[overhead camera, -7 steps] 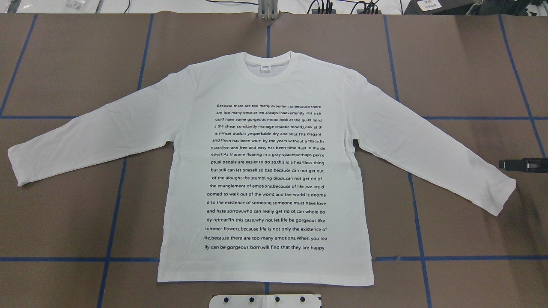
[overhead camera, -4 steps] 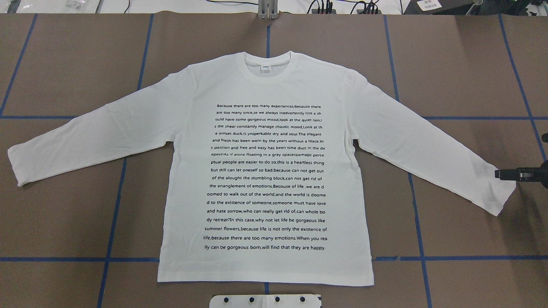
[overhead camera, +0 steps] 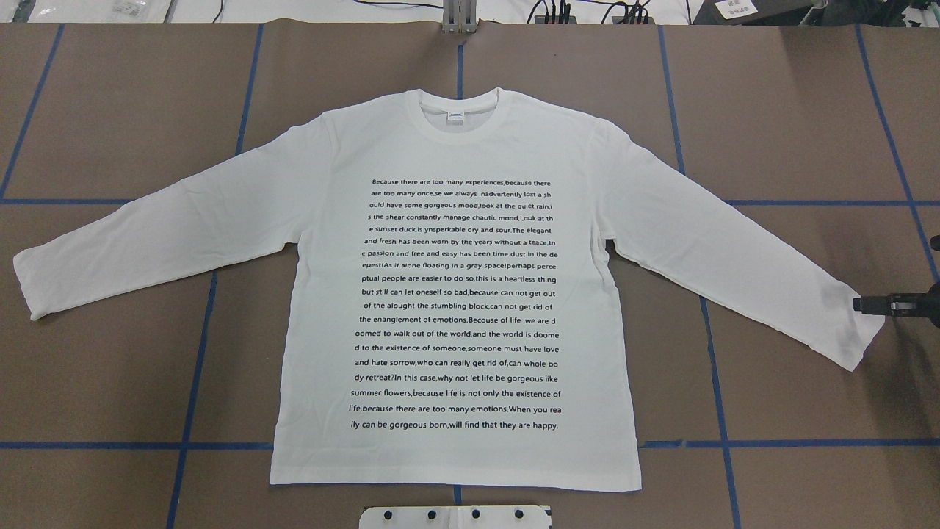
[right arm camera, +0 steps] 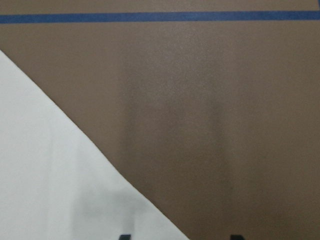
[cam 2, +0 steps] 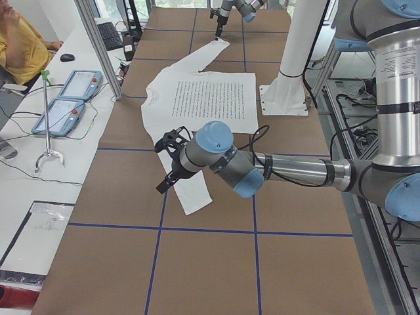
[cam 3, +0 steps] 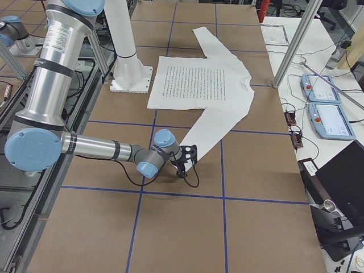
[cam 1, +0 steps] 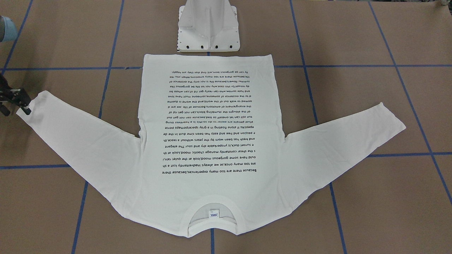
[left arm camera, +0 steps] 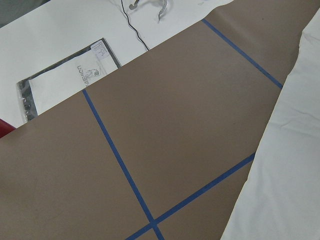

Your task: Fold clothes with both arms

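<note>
White long-sleeved T-shirt [overhead camera: 455,147] lay flat and face up in the middle of the brown tabletop [overhead camera: 110,110], both sleeves spread out and angled down towards the robot. Its hem sat just in front of the white pedestal base [cam 1: 208,28]. Its ribbed collar [overhead camera: 459,137] and small tag [overhead camera: 455,116] pointed to the far side. The black block of printed text [overhead camera: 455,305] covered the chest and belly. Blue tape lines [overhead camera: 198,367] crossed the tabletop under and around the shirt.

The right gripper [overhead camera: 861,303] was low over the far corner of the right sleeve cuff [overhead camera: 866,338]. In the right wrist view its two fingertips [right arm camera: 124,237] stood spread apart at the bottom edge. One was over the white fabric and the other over bare tabletop, with nothing pinched between them.

The left gripper [cam 2: 168,164] hung high, out beyond the end of the left sleeve [overhead camera: 110,250]. It showed only in the side view from the robot's left, so I cannot tell whether it was spread or pressed together. The left wrist view showed the sleeve's edge, tabletop and tape.

A person in a yellow top [cam 2: 16,46] sat beside the tabletop, near two teach pendants [cam 2: 65,102].
</note>
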Available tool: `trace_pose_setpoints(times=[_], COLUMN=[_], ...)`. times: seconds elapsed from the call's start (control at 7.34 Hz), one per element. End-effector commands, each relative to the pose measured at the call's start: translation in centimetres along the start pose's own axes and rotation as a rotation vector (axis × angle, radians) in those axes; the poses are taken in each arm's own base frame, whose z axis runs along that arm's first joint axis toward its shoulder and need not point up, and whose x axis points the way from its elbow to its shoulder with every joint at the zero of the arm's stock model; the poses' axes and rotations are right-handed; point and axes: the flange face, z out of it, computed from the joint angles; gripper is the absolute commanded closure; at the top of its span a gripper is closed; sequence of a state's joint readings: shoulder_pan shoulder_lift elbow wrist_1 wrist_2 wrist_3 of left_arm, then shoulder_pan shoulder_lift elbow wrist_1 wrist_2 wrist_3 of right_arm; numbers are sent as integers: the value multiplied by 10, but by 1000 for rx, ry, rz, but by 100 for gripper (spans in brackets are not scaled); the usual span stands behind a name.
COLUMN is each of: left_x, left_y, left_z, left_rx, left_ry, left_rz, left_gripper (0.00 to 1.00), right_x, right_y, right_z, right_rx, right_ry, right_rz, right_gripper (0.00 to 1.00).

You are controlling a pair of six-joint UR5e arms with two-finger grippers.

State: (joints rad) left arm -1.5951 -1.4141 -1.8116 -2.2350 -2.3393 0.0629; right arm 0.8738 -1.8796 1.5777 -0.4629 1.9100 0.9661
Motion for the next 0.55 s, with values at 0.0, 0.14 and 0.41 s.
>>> trace_pose_setpoints(times=[0.0, 0.14, 0.41], left_x=[0, 0, -1], left_y=[0, 0, 2], left_z=[1, 0, 1], left_rx=[-2, -1, -4], left_ry=[1, 0, 0], left_rz=[0, -1, -4], left_gripper=[0, 0, 0], right_x=[-2, -3, -3], right_y=[2, 3, 5], right_z=[0, 0, 0], right_rx=[0, -3, -7], right_ry=[-13, -14, -15], right_rz=[-4, -6, -9], right_gripper=[42, 41, 41])
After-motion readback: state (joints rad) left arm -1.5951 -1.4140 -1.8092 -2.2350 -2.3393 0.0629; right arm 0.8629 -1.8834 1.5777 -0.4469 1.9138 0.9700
